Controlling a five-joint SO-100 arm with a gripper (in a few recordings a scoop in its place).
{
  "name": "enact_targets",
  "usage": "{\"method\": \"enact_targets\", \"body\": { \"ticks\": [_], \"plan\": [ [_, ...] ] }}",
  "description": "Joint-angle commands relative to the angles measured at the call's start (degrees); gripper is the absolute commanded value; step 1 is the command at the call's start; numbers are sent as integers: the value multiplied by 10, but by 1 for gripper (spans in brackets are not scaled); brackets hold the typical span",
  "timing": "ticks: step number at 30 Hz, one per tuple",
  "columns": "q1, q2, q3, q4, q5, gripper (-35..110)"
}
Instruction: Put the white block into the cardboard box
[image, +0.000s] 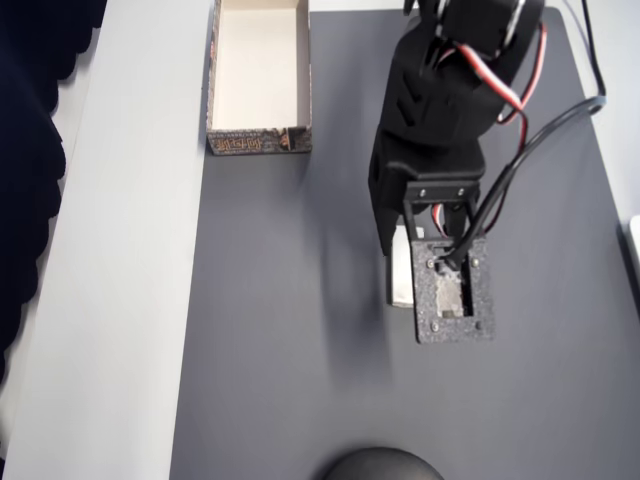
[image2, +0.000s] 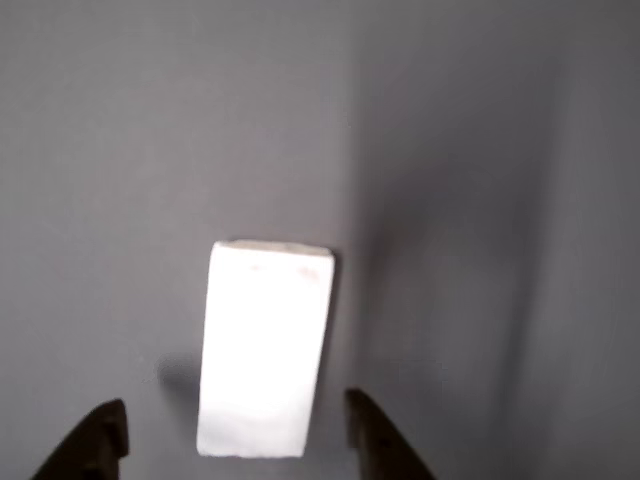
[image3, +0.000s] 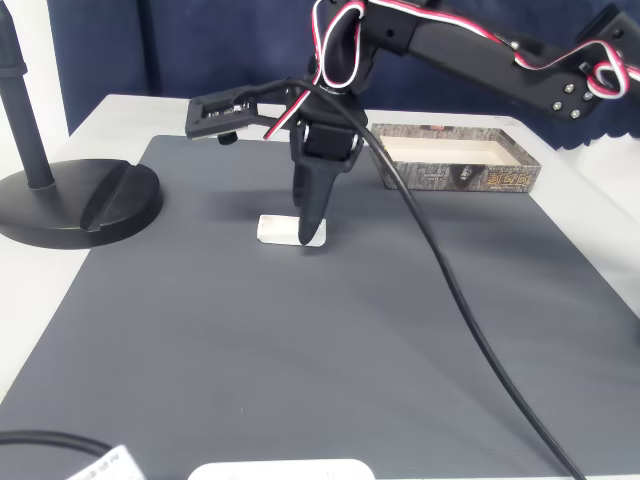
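In the wrist view the gripper (image2: 228, 440) stands wide, its 2 fingertips (image2: 100, 440) straddling the near end of the white block (image2: 262, 350) flat on the grey mat (image2: 480, 150). This looks like the grasp step: next, close and lift. In the overhead view the cardboard box (image: 222, 75) lies at 10 o'clock from the block, well apart.

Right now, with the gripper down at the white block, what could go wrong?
1. The gripper is open with the white block between the fingertips but nearer the right one; closing may twist or shove it along the grey mat rather than clamp it.
2. In the fixed view the fingers look very near the mat; going lower may jam them.
3. The cardboard box sits far off; a weak grip could drop the block on the way.
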Motion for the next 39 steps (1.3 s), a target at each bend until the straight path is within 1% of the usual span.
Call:
{"method": "enact_targets", "body": {
  "ticks": [1,39],
  "plan": [
    [-2,4,-45,-19,-7,31],
    [-5,-46,-89,-24,-7,28]
  ]
}}
